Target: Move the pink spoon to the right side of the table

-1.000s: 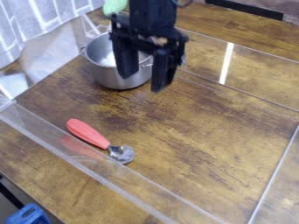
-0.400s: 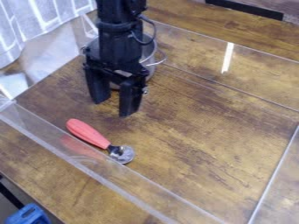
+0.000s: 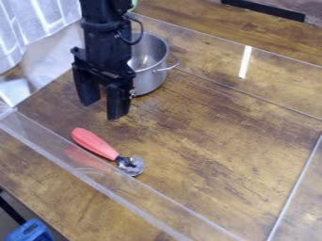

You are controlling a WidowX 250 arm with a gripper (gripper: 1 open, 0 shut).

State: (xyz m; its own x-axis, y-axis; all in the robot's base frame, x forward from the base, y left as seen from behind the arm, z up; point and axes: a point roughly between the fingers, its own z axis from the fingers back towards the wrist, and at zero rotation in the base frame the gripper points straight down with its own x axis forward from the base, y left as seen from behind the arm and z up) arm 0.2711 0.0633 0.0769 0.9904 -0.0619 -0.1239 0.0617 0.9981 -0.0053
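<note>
Pink-handled spoon [image 3: 105, 151] lying on wood-grain tabletop [image 3: 208, 136]; black gripper [image 3: 105, 105] poised above, just beyond spoon's handle end; jaws apart, gripping nothing; metal pot [image 3: 149, 64] standing farther beyond spoon.

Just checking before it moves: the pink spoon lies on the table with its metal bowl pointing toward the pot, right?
Not quite: the pink spoon does lie on the table, but its metal bowl points away from the pot, as the camera view shows.

Soft, low-resolution view, moderately bright.
</note>
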